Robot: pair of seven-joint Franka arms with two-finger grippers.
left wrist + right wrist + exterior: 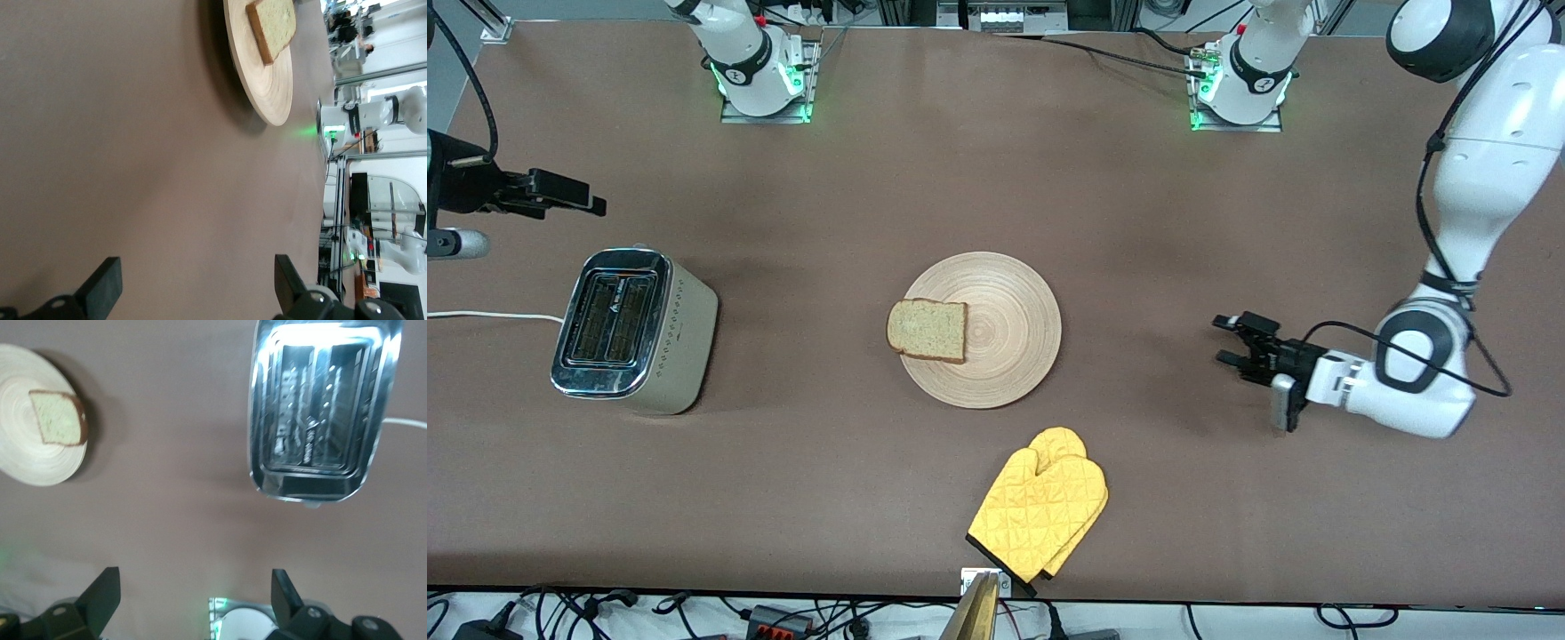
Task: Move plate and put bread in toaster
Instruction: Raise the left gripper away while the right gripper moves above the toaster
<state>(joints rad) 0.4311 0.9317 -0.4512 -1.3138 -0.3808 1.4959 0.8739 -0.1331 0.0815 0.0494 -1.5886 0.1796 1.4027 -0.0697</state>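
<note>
Front view: the bread [927, 330] lies flat on the plate [1005, 356] mid-surface, toward the toaster [633, 331]. It looks soft and light, best pinched gently by its crust. Left gripper [1232, 341] and right gripper [569, 197] hang with jaws apart, empty.

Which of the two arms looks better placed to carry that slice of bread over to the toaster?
Probably the right: its open right gripper hangs near the toaster; the bread lies on the plate's toaster-side edge.

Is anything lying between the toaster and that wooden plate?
No. Between the toaster and the plate the front view shows only bare brown tabletop.
</note>
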